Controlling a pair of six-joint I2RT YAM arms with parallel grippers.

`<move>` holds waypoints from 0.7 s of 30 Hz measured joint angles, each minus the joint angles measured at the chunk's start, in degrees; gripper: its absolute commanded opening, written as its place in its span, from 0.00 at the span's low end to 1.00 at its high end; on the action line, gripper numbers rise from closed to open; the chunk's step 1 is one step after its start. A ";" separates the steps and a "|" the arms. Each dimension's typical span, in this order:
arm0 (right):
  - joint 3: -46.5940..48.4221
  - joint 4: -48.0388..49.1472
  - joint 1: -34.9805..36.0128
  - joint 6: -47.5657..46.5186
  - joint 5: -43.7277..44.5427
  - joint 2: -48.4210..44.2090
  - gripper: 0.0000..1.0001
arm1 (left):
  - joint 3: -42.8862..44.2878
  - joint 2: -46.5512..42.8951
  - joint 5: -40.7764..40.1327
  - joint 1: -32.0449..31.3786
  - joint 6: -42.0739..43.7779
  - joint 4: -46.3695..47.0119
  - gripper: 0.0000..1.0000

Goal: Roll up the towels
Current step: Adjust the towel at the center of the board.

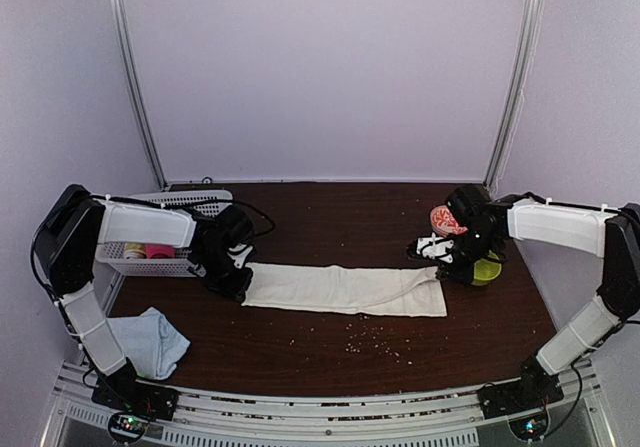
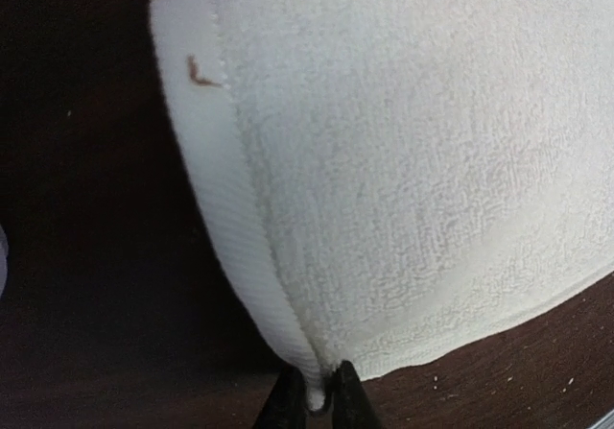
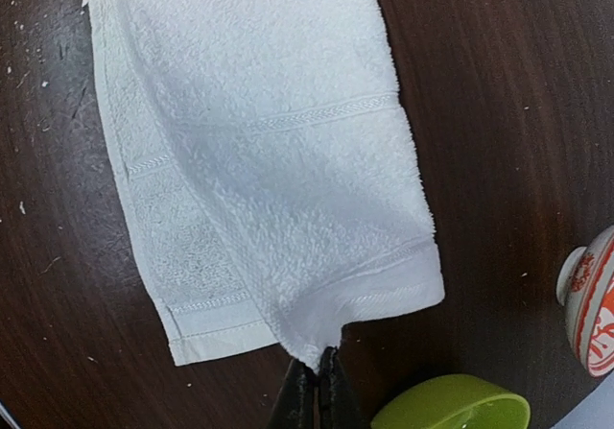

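The cream-white towel (image 1: 340, 289) lies stretched flat, left to right, across the middle of the dark table. My left gripper (image 1: 232, 285) is shut on its left end; in the left wrist view the fingers (image 2: 288, 400) pinch the ribbed hem of the towel (image 2: 403, 160) at the left gripper (image 2: 318, 391). At the other end my right gripper (image 1: 440, 272) is also shut on the towel. The right wrist view shows the right gripper (image 3: 317, 364) nipping a small tuck of the towel's (image 3: 269, 160) edge. The pale blue towel (image 1: 150, 339) lies crumpled at the near left.
A white basket (image 1: 185, 200) at the back left holds a yellow roll (image 1: 133, 251) and a pink roll (image 1: 160, 252). A green bowl (image 1: 487, 269) (image 3: 451, 405) and a red-patterned bowl (image 1: 447, 220) (image 3: 590, 299) stand beside the right gripper. Crumbs (image 1: 370, 342) dot the table.
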 measured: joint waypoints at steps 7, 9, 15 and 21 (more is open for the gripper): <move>2.60 1.79 -2.14 0.00 1.25 1.75 0.00 | -0.20 -3.76 -1.40 0.00 0.63 -1.42 0.50; 2.60 1.79 -2.56 0.00 1.25 1.79 0.00 | -0.20 -6.40 -1.68 0.00 1.01 -1.49 0.52; 2.82 1.81 -2.78 0.46 0.98 1.68 0.00 | 1.90 -11.69 -0.37 -0.50 3.54 -1.33 0.47; 3.65 2.19 -2.78 2.01 0.68 0.85 0.00 | 5.88 -10.47 3.72 -5.99 7.34 4.98 0.44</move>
